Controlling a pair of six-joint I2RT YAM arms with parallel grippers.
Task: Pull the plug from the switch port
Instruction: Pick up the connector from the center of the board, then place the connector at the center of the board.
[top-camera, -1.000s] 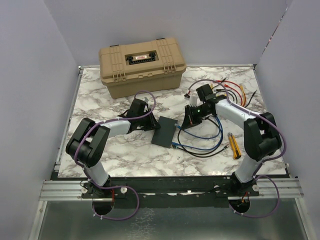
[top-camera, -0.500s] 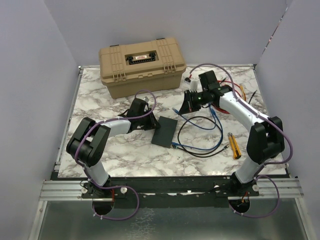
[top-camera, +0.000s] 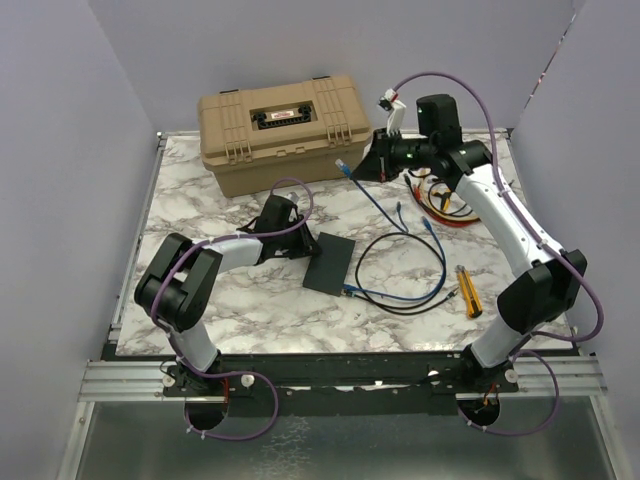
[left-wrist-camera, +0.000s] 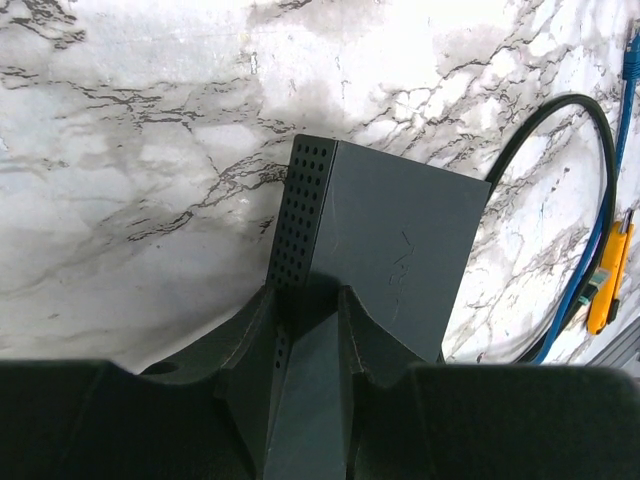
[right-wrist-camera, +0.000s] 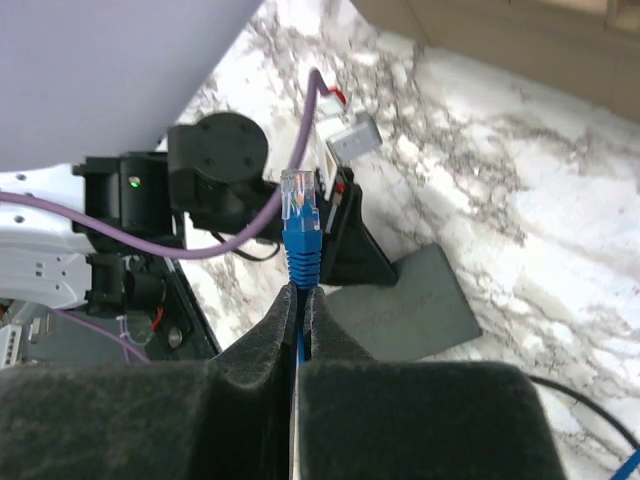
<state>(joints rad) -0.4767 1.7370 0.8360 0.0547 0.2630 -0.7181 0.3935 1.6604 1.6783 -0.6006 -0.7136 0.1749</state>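
The switch (top-camera: 332, 262) is a flat black box lying on the marble table; it also shows in the left wrist view (left-wrist-camera: 390, 250) and the right wrist view (right-wrist-camera: 405, 305). My left gripper (top-camera: 300, 245) (left-wrist-camera: 308, 295) is shut on the switch's left end, one finger on either face. My right gripper (top-camera: 368, 168) (right-wrist-camera: 302, 292) is raised near the toolbox, well away from the switch. It is shut on the blue cable just behind the plug (right-wrist-camera: 302, 225), which sticks out free past the fingertips (top-camera: 346, 165). The blue cable (top-camera: 385, 210) hangs down to the table.
A tan toolbox (top-camera: 285, 135) stands at the back left. Black and blue cables (top-camera: 400, 275) loop right of the switch, one blue end (top-camera: 352, 291) by its near corner. A yellow tool (top-camera: 467, 292) lies at the right, red and orange wires (top-camera: 445, 195) behind.
My right arm has risen and swung back toward the toolbox, carrying the blue plug away from the switch. The left gripper and the switch have stayed put.
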